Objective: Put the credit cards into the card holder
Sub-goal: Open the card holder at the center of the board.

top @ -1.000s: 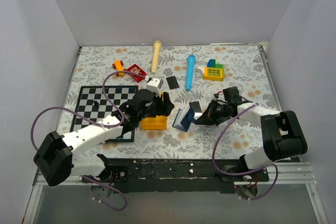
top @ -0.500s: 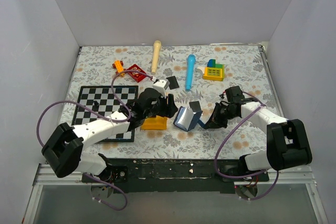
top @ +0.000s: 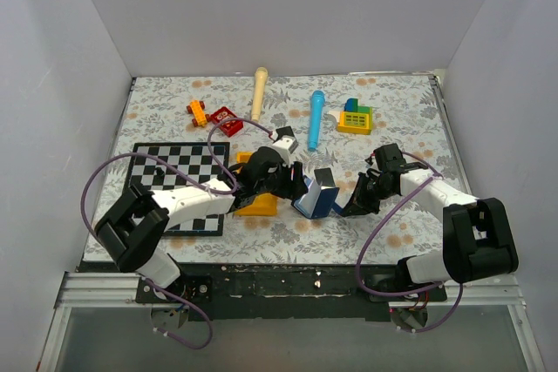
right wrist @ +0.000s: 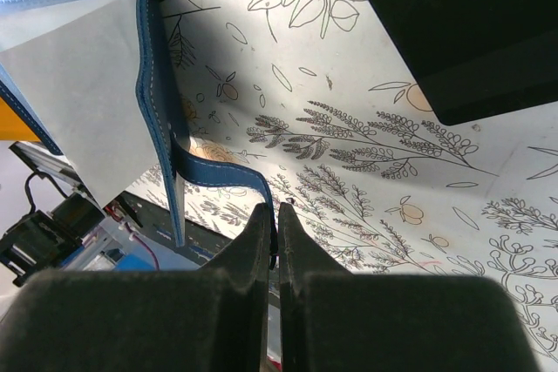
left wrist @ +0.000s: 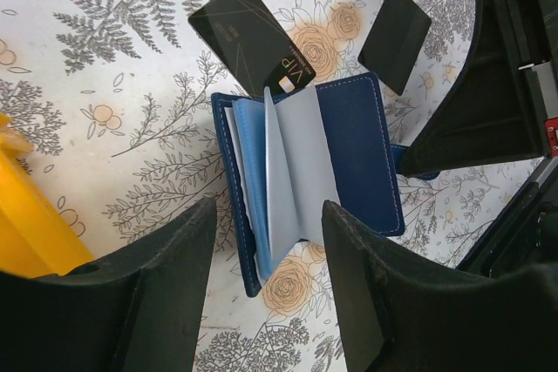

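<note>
Beside the yellow block (top: 256, 205), mid-frame in the top view, the card holder (top: 316, 200) is held open, light-blue pockets fanned. Two credit cards (left wrist: 251, 39) are seen above it. The left gripper (left wrist: 268, 224) is spread, empty; the right gripper (right wrist: 273, 215) is clenched on its strap (right wrist: 214, 172).

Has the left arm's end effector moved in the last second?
Yes. In the top view the left end effector has swung rightward, from beside the yellow block to the open wallet, while the block stayed put.
</note>
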{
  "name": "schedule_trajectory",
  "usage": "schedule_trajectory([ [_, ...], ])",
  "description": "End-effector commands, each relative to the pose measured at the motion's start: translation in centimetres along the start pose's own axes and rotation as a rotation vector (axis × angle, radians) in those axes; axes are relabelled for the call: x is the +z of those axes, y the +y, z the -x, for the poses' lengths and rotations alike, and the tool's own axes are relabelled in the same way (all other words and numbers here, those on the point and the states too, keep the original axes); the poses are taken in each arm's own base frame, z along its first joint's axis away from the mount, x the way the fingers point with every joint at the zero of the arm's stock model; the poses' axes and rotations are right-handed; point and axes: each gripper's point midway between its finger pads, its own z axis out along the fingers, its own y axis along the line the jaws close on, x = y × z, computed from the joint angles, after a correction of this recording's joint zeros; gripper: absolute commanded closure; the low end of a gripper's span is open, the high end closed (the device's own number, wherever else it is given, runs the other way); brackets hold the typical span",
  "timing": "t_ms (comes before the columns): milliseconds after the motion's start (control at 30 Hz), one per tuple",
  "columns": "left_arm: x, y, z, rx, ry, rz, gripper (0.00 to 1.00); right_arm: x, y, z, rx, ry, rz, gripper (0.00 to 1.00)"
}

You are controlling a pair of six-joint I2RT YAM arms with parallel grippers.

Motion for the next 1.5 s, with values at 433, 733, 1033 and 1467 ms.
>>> schedule_trajectory([
  [433,1.4,-0.1,0.5,0.011,-0.012,0.017,0.5,-0.9,0.3,0.5,-0.021,-0.029,-0.009,0.99],
  [733,2.3,-0.4,0.1,0.006,0.011,-0.004,0.58,-1.0,0.2,0.4,-0.024,-0.034,-0.011,0.99],
  [1033,2.7,-1.3,-0.1,-0.004,0.024,-0.054,0.74,-1.0,0.3,0.4,-0.026,-0.033,-0.008,0.99],
  [1467,2.8,-2.4,0.2,-0.015,0.027,-0.107,1.0,-0.7,0.1,0.4,-0.024,-0.026,-0.01,0.99],
])
